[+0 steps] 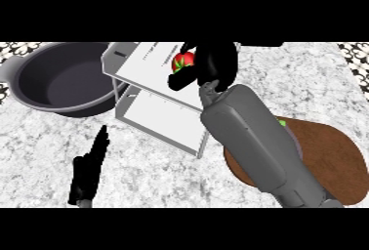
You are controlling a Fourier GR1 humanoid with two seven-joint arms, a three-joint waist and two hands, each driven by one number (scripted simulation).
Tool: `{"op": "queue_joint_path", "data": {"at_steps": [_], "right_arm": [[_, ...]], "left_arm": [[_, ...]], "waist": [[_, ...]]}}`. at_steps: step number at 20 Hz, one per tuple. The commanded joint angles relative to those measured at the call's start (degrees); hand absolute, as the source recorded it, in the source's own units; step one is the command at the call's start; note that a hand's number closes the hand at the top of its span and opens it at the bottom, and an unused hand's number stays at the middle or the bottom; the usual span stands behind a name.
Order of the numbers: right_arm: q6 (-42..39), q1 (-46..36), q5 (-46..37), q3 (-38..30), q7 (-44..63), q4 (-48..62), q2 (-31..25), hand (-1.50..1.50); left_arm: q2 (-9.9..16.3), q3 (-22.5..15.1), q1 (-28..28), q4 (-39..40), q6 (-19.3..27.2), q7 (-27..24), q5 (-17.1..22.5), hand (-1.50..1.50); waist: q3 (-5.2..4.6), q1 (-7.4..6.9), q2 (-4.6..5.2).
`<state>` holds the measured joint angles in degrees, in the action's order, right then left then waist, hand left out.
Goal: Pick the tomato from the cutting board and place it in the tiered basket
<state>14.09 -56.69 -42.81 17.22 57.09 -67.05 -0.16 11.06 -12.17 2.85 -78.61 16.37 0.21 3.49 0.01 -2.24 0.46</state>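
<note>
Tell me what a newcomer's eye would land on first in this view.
The red tomato stands out first, held in the curled black right hand over the upper tier of the white tiered basket near the top centre. Next comes the big grey pot at the upper left, beside the basket. The brown cutting board lies at the lower right, partly under the grey forearm, and the left hand rests open at the lower left.

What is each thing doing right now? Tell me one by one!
Small red tomato with green top: held over the basket's top shelf.
Black right hand: fingers curled round the tomato.
Black left hand: open, resting.
White tiered wire basket: upright.
Dark grey round pot: upright, nothing visible inside.
Brown oval cutting board: flat, partly hidden by arm.
</note>
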Motion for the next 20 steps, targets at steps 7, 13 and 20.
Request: {"op": "queue_joint_path", "data": {"at_steps": [7, 13, 20], "right_arm": [[24.9, -0.06, 14.9, 0.21, -7.05, 1.46, 0.14, -1.5], [31.24, -0.58, 5.63, -5.55, -7.5, -2.02, -1.45, -1.5], [27.03, 12.13, -0.81, -10.93, 1.95, -19.65, -9.51, -1.5]], "left_arm": [[-0.96, 0.0, -2.45, 2.19, 0.14, 1.72, -1.05, 0.0], [1.68, 3.31, 0.83, -0.39, -1.59, 0.4, 1.32, 0.0], [1.16, 3.57, 2.44, -0.65, 0.39, 0.43, 0.08, 0.0]], "waist": [[-0.01, 0.19, 0.0], [-0.05, 2.3, -0.79], [-0.01, 4.78, -1.42]]}}
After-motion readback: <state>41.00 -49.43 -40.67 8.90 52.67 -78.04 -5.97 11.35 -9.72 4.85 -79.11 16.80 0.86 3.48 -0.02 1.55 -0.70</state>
